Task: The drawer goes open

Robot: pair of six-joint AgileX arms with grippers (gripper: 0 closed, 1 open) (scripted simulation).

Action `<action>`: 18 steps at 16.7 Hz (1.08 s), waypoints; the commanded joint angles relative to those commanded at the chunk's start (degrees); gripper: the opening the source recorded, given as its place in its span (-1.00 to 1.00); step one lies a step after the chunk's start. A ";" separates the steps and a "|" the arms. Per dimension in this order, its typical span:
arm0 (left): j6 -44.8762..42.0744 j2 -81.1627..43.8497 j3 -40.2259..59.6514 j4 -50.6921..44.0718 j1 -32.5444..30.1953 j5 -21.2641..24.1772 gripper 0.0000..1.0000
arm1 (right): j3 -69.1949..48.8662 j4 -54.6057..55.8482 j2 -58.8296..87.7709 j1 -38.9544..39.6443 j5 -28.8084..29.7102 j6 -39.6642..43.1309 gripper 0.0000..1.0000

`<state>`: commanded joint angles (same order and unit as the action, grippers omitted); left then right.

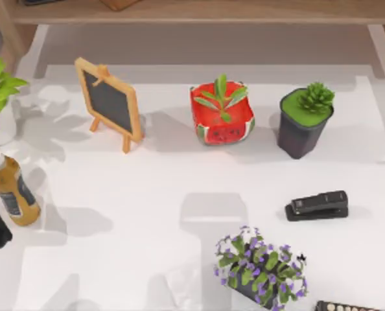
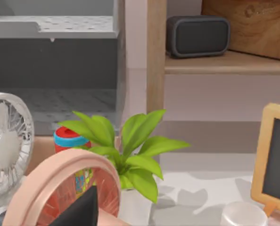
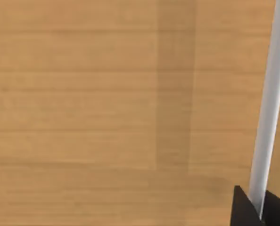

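1. Right wrist view: the right pincer (image 3: 259, 207) sits against a wooden drawer front (image 3: 107, 113), its dark fingertips (image 3: 243, 209) on either side of a pale bar handle (image 3: 269, 103); it appears to pinch that handle
2. Left arm is parked at the left edge of the bench (image 1: 147, 214); its wrist looks past a leafy plant (image 2: 126, 155), a white fan (image 2: 8, 146) and a speaker (image 2: 198, 35) on a shelf. I cannot tell whether the left pincer is spread or pressed together
3. Judgement: confirm a firm, centred hold on the bar, then pull straight out along the drawer's travel, slowly, without twisting
4. Risk: an off-axis pull may let the smooth bar slip from the fingertips
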<state>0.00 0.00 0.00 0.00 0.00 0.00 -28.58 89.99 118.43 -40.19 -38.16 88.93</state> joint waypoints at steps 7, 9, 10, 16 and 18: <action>0.00 0.00 0.00 0.00 0.00 0.00 1.00 | 0.81 0.54 -0.32 -0.48 -0.48 -0.04 -0.70; 0.00 0.00 0.00 0.00 0.00 0.00 1.00 | 0.81 0.54 -0.32 -0.48 -0.48 -0.04 -0.40; 0.00 0.00 0.00 0.00 0.00 0.00 1.00 | 0.81 0.54 -0.32 -0.48 -0.48 -0.04 -0.25; 0.00 0.00 0.00 0.00 0.00 0.00 1.00 | 0.81 0.54 -0.32 -0.48 -0.48 -0.04 0.66; 0.00 0.00 0.00 0.00 0.00 0.00 1.00 | 0.81 0.54 -0.32 -0.48 -0.48 -0.04 0.96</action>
<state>0.00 0.00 0.00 0.00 0.00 0.00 -27.76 90.53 118.12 -40.67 -38.64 88.89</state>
